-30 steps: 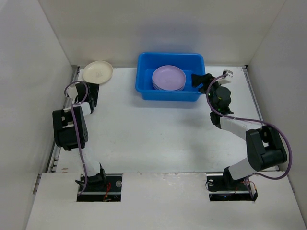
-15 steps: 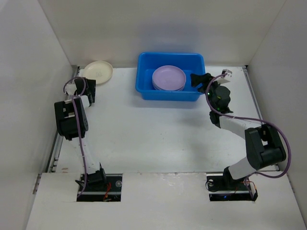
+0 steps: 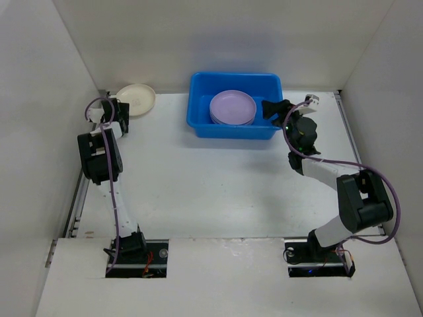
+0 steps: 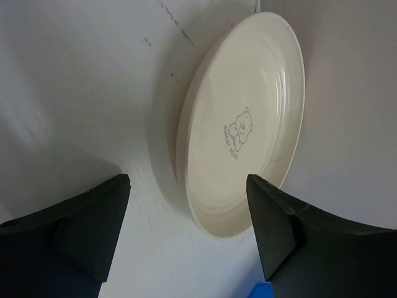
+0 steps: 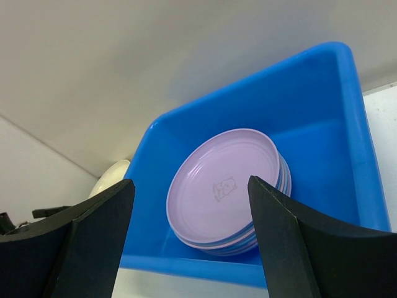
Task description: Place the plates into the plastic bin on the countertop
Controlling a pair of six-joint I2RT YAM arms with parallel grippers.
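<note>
Plate (image 4: 242, 124), cream with a printed bear, sits ahead of the spread left fingers (image 4: 80, 230); right fingers (image 5: 291, 248) gape empty.

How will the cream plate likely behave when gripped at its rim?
The cream plate looks smooth, so it is probably slippery. Shallow and thin-rimmed, it is likely light and stiff. Lying close by the wall, it may slide rather than lift.

1 cream plate (image 3: 135, 99); 1 blue bin (image 3: 228, 130); 1 lavender-topped plate stack (image 3: 232, 107), count unclear.
</note>
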